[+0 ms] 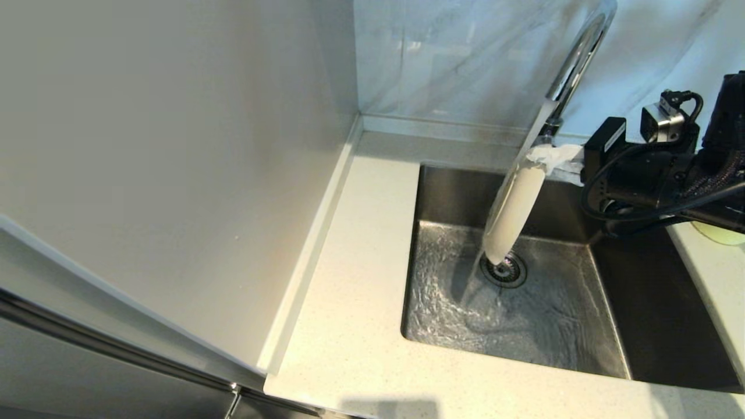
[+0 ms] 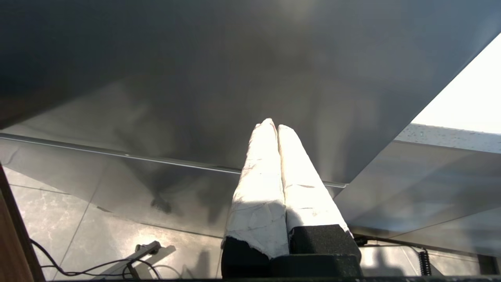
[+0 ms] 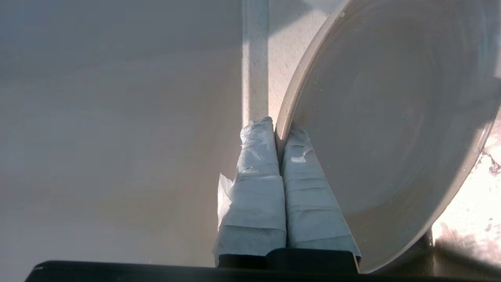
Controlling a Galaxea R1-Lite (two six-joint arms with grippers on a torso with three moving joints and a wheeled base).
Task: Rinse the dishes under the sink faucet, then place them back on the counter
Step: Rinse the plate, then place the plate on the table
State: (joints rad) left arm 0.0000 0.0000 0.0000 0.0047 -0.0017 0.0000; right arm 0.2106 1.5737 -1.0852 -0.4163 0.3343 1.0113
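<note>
Jaws of the right gripper [image 1: 561,160] pinch the rim of the plate [image 1: 515,203], held on edge under the faucet [image 1: 573,61] above the sink [image 1: 465,291] drain — water runs off it. A wet rim in a thin pinch could slip and drop into the basin. Near the table's right edge a pale-yellow bowl [image 1: 724,235] sits partly hidden behind the arm.

Left wrist view: the left gripper [image 2: 274,127] hangs parked below the table, jaws pressed together on nothing.

Right wrist view: wrapped fingers [image 3: 254,164] clamp the plate's edge [image 3: 283,121] — droplets on its face suggest poor friction.
</note>
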